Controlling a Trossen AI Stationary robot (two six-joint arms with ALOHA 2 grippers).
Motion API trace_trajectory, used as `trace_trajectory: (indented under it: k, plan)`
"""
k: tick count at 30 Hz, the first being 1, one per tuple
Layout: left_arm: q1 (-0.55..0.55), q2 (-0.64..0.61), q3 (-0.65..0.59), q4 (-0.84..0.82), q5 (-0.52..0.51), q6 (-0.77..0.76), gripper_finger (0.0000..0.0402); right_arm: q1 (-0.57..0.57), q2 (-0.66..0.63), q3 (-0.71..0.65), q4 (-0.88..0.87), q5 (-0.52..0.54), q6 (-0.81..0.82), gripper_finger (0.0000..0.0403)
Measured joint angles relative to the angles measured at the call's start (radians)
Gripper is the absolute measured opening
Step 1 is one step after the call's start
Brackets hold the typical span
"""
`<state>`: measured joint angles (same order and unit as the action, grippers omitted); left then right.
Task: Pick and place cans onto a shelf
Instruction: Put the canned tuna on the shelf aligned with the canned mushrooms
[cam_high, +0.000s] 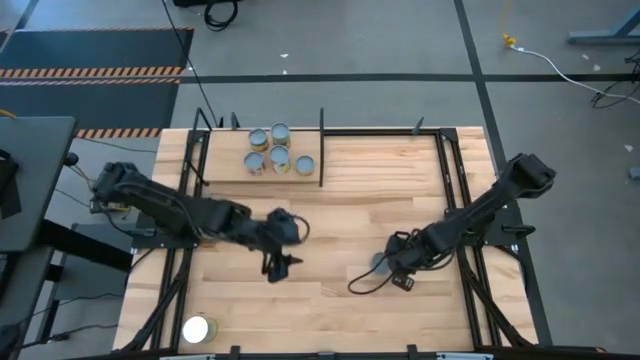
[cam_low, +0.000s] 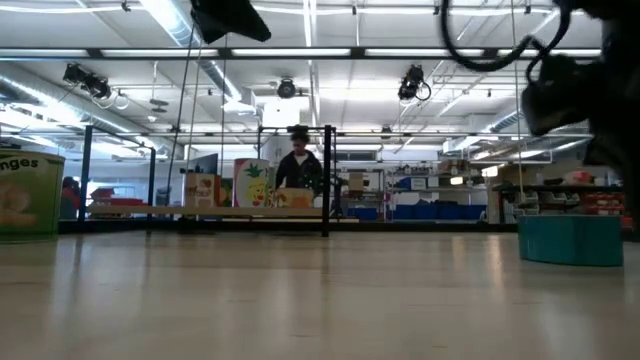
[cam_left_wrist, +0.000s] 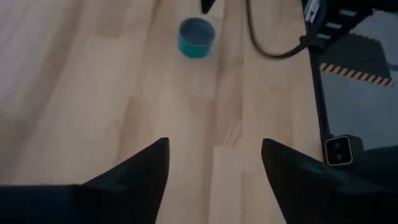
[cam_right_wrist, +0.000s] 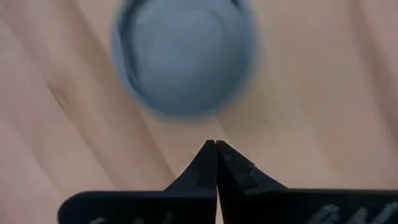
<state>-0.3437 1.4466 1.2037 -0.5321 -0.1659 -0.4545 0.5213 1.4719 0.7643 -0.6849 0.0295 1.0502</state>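
Observation:
Several cans (cam_high: 279, 150) stand upright on the shelf (cam_high: 225, 165) at the far left, seen across the table in the low view (cam_low: 262, 197). A teal can with a blue-grey lid (cam_right_wrist: 186, 56) stands on the tabletop at the right (cam_high: 380, 264), (cam_low: 570, 240), (cam_left_wrist: 196, 37). My right gripper (cam_right_wrist: 216, 144) is shut and hovers above and just beside it (cam_high: 392, 262), apart from it. A can with a glaring white lid (cam_high: 197, 328) stands near the front left corner; its green label shows in the low view (cam_low: 25, 195). My left gripper (cam_left_wrist: 214, 155) is open and empty over mid-table (cam_high: 280, 266).
Thin black upright rods (cam_high: 321, 145) edge the shelf. Black frame rails run along the table's left (cam_high: 180, 250) and right (cam_high: 465, 230) sides. A black cable (cam_high: 362, 284) loops from my right wrist above the wood. Bare planks lie between the two grippers. A person (cam_low: 298, 165) shows beyond the table.

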Motion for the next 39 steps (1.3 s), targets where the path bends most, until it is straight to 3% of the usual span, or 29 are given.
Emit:
trace_trajectory:
  k: [6, 9, 14, 28, 39]
  plan:
    - [-0.054, 0.139, 0.000, 0.001, -0.007, -0.023, 0.0273, -0.062, 0.156, 0.027, 0.377, 0.021, -0.057, 0.0000]
    - [-0.066, 0.204, 0.000, 0.003, 0.001, -0.039, 0.0273, -0.073, 0.175, 0.070, 0.462, 0.080, -0.082, 0.0001]
    - [-0.066, 0.281, 0.000, 0.043, 0.004, -0.043, 0.0275, -0.040, 0.158, 0.089, 0.421, 0.097, -0.062, 0.0001]
    - [0.013, 0.539, 0.001, 0.564, -0.006, 0.056, 0.0341, 0.172, -0.021, 0.089, 0.128, 0.187, 0.259, 0.0001]
    - [0.033, 0.680, 0.003, 0.756, -0.133, 0.027, 0.0357, 0.183, -0.033, 0.089, 0.093, 0.186, 0.274, 0.0001]
